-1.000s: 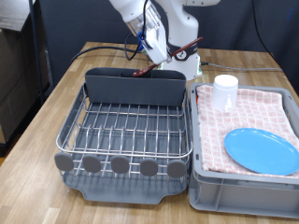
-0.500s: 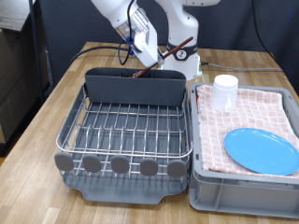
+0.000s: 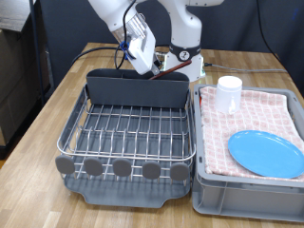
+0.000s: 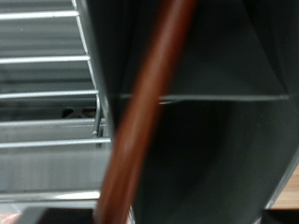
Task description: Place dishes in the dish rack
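My gripper hangs tilted over the dark grey caddy at the back of the wire dish rack. It is opening around the brown wooden spoon, whose handle crosses the wrist view diagonally over the caddy's inside. In the exterior view only a short reddish-brown piece of the spoon shows at the caddy's rim. The white cup and the light-blue plate lie on the pink checked cloth to the exterior view's right. The gripper's fingertips show at the wrist view's bottom edge.
The pink checked cloth lines a grey crate right beside the rack. The rack's wire grid holds nothing. Black cables run over the wooden table behind the rack. The robot base stands at the back.
The gripper has moved to the exterior view's left and tilted over. The spoon's handle, which stuck up to the right, has swung down to the caddy.
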Controlling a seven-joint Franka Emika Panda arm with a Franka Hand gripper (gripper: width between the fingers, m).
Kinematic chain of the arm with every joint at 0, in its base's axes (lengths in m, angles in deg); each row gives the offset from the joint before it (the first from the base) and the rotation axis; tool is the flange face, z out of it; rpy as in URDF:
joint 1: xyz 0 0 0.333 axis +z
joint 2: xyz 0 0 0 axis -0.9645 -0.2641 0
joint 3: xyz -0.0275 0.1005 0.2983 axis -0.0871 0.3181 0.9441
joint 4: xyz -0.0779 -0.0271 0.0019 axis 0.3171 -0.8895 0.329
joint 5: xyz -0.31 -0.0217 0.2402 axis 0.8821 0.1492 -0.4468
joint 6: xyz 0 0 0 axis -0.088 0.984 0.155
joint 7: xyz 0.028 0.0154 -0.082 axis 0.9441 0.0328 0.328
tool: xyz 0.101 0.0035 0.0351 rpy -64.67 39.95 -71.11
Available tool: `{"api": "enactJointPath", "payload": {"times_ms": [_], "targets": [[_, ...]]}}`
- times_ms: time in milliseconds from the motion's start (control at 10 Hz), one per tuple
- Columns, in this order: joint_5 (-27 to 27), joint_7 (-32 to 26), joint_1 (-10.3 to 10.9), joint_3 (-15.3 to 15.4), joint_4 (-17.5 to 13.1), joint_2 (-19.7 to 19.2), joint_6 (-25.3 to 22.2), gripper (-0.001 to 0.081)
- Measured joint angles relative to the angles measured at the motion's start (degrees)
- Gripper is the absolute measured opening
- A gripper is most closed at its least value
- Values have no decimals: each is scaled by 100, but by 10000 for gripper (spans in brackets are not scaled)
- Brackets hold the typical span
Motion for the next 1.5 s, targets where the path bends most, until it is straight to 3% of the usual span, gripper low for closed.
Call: {"api": "enactJointPath", "payload": {"times_ms": [100,200,300,400,500,900,1500], "targets": [[0,25,1,13,0,-31,38,337],[42,97,1,48,0,-59,128,495],[247,319,-1,134,11,-74,306,495],[561,644,-3,268,28,-74,513,693],[823,957,-3,410,48,-72,701,775],[1583,2108,-35,890,113,109,1077,801],[2274,3163,-158,1400,186,968,738,803]]}}
